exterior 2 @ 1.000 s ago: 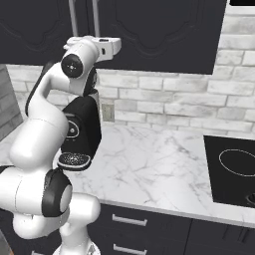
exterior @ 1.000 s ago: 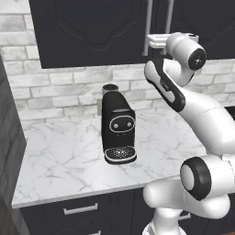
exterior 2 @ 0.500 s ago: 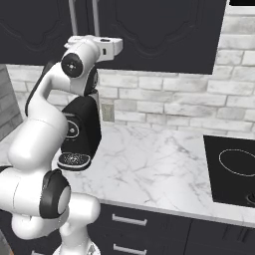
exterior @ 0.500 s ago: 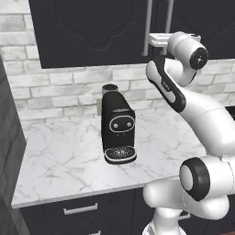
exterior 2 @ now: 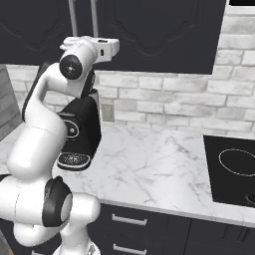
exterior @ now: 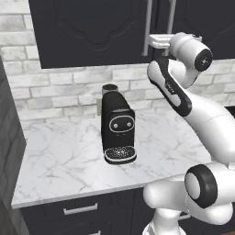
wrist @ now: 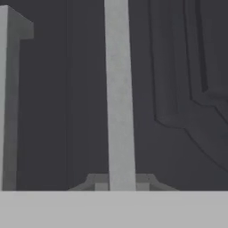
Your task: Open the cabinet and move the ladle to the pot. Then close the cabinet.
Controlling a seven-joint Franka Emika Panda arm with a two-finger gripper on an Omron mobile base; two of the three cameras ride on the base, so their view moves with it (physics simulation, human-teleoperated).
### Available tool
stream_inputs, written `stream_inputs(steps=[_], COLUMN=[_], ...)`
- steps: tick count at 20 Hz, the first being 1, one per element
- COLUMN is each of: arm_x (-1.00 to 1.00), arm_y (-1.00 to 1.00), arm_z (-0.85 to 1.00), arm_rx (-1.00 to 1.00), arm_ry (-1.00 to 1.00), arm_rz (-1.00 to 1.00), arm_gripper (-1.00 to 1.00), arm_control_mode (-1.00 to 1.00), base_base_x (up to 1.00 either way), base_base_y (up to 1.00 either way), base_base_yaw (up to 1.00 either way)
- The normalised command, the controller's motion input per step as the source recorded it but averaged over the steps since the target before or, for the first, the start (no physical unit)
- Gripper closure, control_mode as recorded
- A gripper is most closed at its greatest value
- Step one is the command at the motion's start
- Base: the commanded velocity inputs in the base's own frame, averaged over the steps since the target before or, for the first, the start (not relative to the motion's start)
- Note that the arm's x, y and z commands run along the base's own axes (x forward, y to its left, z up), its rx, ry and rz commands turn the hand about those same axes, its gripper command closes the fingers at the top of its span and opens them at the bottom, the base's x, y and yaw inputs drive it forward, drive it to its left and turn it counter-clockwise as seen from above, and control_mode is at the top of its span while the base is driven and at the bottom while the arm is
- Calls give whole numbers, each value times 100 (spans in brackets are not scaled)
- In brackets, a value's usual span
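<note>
Only just starting: gripper (exterior: 150, 42) is clamping narrow on the handle (wrist: 119, 98) of the slightly open cabinet (exterior: 92, 32); further opening, ladle transfer and closing are remaining.

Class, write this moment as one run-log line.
phase: grasp handle | gripper: shut on cabinet handle | cabinet: right door slightly ajar | coffee machine: on counter

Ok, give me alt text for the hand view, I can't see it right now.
A vertical silver bar handle runs up the middle, against the cabinet's slightly ajar black raised-panel door. A second silver handle stands at the left edge.
</note>
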Motion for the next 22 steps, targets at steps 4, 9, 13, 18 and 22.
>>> stream_inputs(steps=[4, 9, 13, 18, 22], arm_x=[-59, -65, -60, -72, -84], arm_y=[-1, -17, -34, -44, -47], arm_z=[0, 5, 7, 6, 5], arm_rx=[-5, -2, 0, 0, 0], arm_ry=[-1, 0, 0, 0, 0], arm_rz=[20, 16, 14, 13, 9], arm_gripper=[100, 100, 100, 100, 100], arm_control_mode=[-100, -100, -100, -100, -100], base_base_x=[0, 0, 0, 0, 0], base_base_y=[0, 0, 0, 0, 0], base_base_yaw=[0, 0, 0, 0, 0])
